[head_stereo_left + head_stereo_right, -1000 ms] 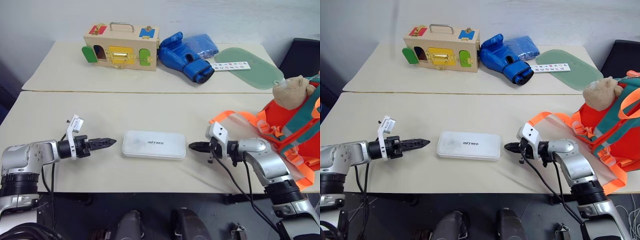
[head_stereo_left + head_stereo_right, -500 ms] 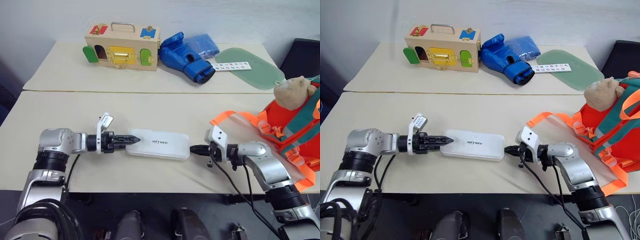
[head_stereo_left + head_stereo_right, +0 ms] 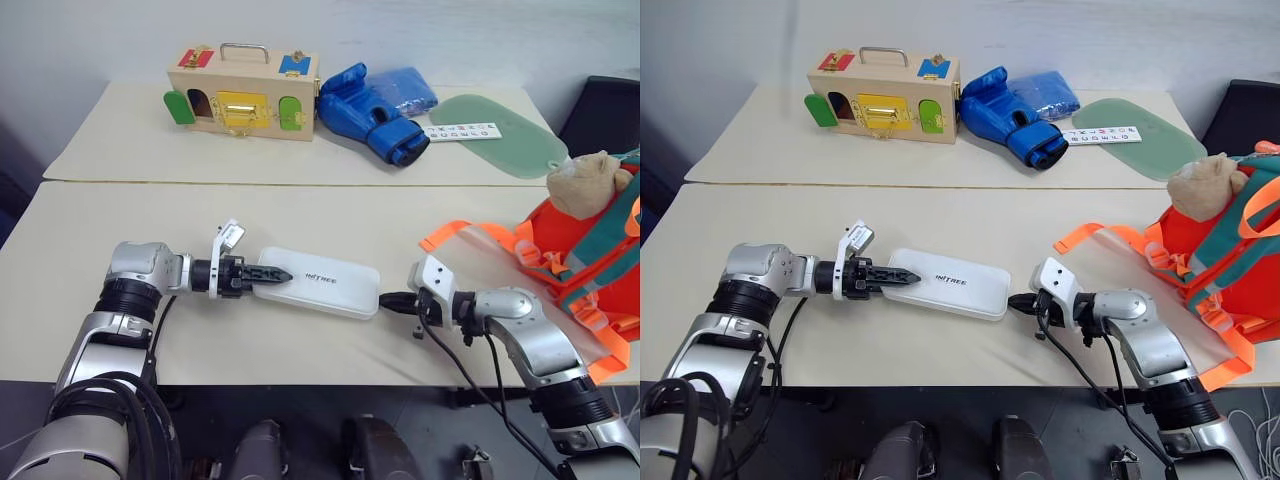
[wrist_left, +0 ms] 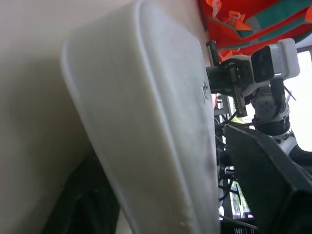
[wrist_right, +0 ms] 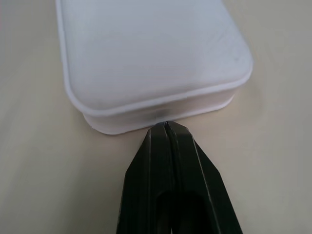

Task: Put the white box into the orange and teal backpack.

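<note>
In the left eye view, the white box [image 3: 318, 291] lay flat at centre frame on the near table [image 3: 120, 240], long axis running left-right with its right end tipped slightly lower, while the orange and teal backpack [image 3: 590, 270] stood at the right edge. The left wrist view showed the left gripper [image 3: 272, 273] with its 2 jaws straddling the box's left end, so it probably needed to bite deeper and squarely before lifting. In the right wrist view, the right gripper [image 5: 166, 127] had its jaws together, its tip against the box's other end, seemingly a good brace.

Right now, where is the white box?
The white box lies on the near table, between the left gripper at one end and the right gripper touching the other.
</note>
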`<state>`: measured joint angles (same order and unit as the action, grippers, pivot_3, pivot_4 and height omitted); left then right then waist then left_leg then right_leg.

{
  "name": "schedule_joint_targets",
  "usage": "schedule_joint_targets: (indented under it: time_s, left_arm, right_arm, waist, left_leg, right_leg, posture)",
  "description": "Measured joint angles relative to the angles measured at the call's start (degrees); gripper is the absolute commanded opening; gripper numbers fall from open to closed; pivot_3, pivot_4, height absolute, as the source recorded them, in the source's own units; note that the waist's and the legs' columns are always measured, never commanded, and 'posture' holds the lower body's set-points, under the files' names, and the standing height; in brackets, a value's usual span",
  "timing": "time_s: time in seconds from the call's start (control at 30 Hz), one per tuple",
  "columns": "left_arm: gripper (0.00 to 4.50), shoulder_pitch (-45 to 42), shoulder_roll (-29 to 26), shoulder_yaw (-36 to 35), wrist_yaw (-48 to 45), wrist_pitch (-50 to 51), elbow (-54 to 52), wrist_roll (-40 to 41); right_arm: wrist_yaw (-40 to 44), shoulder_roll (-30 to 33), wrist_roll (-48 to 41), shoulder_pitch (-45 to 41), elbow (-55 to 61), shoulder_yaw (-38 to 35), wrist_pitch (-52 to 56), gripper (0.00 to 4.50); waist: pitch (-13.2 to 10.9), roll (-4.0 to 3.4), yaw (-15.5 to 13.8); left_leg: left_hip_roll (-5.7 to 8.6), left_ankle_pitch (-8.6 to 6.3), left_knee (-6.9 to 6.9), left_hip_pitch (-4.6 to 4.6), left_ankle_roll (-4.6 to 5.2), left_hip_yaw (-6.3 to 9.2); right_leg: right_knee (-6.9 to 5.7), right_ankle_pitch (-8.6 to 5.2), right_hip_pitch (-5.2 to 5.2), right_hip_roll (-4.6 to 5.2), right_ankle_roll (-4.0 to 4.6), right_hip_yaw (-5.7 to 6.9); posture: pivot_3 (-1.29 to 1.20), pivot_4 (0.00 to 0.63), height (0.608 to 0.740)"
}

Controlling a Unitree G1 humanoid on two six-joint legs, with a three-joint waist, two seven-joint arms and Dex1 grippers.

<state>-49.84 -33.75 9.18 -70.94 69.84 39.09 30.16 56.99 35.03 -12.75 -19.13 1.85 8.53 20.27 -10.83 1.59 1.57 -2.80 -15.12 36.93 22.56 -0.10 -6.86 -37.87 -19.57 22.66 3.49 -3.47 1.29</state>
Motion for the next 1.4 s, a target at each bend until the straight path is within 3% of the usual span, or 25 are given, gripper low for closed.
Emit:
schedule_joint_targets:
  time_s: [0.1, 0.33, 0.43, 0.53, 0.73, 0.8, 0.9, 1.03, 1.27, 1.4]
  left_arm:
    - [1.45, -1.2, 0.4, -0.1, -2.5, 0.1, 0.0, 0.1]
    - [1.39, -0.6, 1.0, -1.9, -2.9, 1.6, -2.6, 0.9]
    - [1.39, 1.8, -0.5, -5.9, -3.2, 4.8, -7.9, 4.5]
    - [1.39, 4.8, -1.9, -13.1, -0.4, 8.7, -15.0, 8.5]
    - [1.39, 11.8, 2.8, -29.8, 11.2, 18.7, -30.8, 16.5]
    - [1.39, 13.1, 6.2, -33.9, 15.3, 20.0, -35.4, 18.2]
    - [1.39, 15.4, 12.2, -37.5, 22.1, 19.9, -44.1, 20.4]
    - [1.39, 16.2, 16.8, -40.0, 29.1, 19.4, -50.7, 22.8]
    - [1.39, 16.5, 17.2, -40.4, 34.7, 16.5, -54.2, 26.2]
    - [1.39, 16.2, 16.4, -40.1, 37.8, 14.4, -53.9, 26.8]
  right_arm:
    - [-0.5, 0.0, 0.2, 0.1, 0.0, 0.0, 0.0, 0.0]
    - [-2.2, 0.1, 0.1, 3.1, 3.2, -1.6, 0.6, 0.0]
    - [-5.3, 1.8, -0.7, 8.6, 9.2, -6.3, 3.7, 0.0]
    - [-7.9, 4.2, -4.3, 17.2, 16.7, -16.2, 9.7, 0.58]
    - [-7.5, 5.6, -19.1, 39.0, 32.0, -46.4, 26.8, 2.7]
    - [-7.3, 5.9, -22.6, 41.5, 32.1, -54.5, 30.4, 3.37]
    - [-10.1, 7.4, -26.0, 38.1, 26.8, -62.7, 34.1, 4.43]
    - [-16.0, 9.2, -26.3, 27.5, 16.6, -62.5, 35.0, 4.47]
    - [-22.1, 8.5, -24.3, 10.0, 4.6, -50.7, 31.5, 4.47]
    - [-23.5, 6.1, -21.6, 1.6, -3.6, -44.5, 25.0, 3.53]
  waist:
    - [0.0, 0.0, 0.0]
    - [0.0, 0.0, 0.0]
    - [0.0, 0.0, 0.0]
    - [0.0, 0.0, -0.1]
    - [0.0, 0.0, -0.8]
    - [0.0, 0.05, -0.6]
    - [0.0, 0.1, -0.1]
    - [0.0, 0.09, 0.4]
    - [0.0, 0.06, 0.1]
    - [0.0, 0.06, 0.1]
  left_leg:
    - [-0.01, -0.01, 0.08, 0.04, 0.02, 0.0]
    - [-0.01, -0.03, 0.09, 0.15, 0.04, 0.04]
    - [-0.02, -0.02, 0.17, 0.61, 0.04, 0.06]
    - [-0.02, -0.01, 0.15, 0.73, 0.03, 0.08]
    - [-0.01, -0.02, 0.16, 0.62, 0.1, 0.15]
    - [-0.03, -0.14, 0.14, 0.37, 0.38, 0.18]
    - [0.0, -0.19, 0.08, -0.09, 0.42, 0.16]
    - [-0.01, -0.12, -0.06, -0.16, 0.28, 0.02]
    - [-0.02, 0.13, -0.19, -0.15, -0.16, -0.02]
    - [-0.01, 0.13, -0.15, -0.14, -0.17, -0.05]
  right_leg:
    - [0.0, 0.0, 0.01, 0.0, 0.0, 0.0]
    - [-0.01, 0.0, 0.09, 0.0, -0.01, 0.0]
    - [-0.1, 0.01, 0.55, 0.02, -0.02, -0.01]
    - [-0.15, 0.01, 0.71, 0.02, -0.03, -0.03]
    - [-0.05, 0.06, 0.46, 0.01, -0.14, -0.02]
    - [0.12, 0.1, 0.12, 0.0, -0.22, -0.01]
    - [0.27, 0.12, -0.34, 0.01, -0.26, -0.06]
    - [0.23, 0.11, -0.24, -0.11, -0.23, -0.2]
    - [0.21, 0.08, -0.14, -0.25, -0.21, -0.28]
    - [0.22, 0.1, -0.15, -0.23, -0.25, -0.29]
  posture:
    - [0.0, 0.15, 0.74]
    - [0.0, 0.15, 0.74]
    - [0.0, 0.15, 0.74]
    - [0.0, 0.15, 0.74]
    - [0.0, 0.15, 0.74]
    - [0.0, 0.15, 0.74]
    - [0.0, 0.15, 0.74]
    - [0.0, 0.15, 0.74]
    - [0.0, 0.15, 0.74]
    - [0.0, 0.15, 0.74]
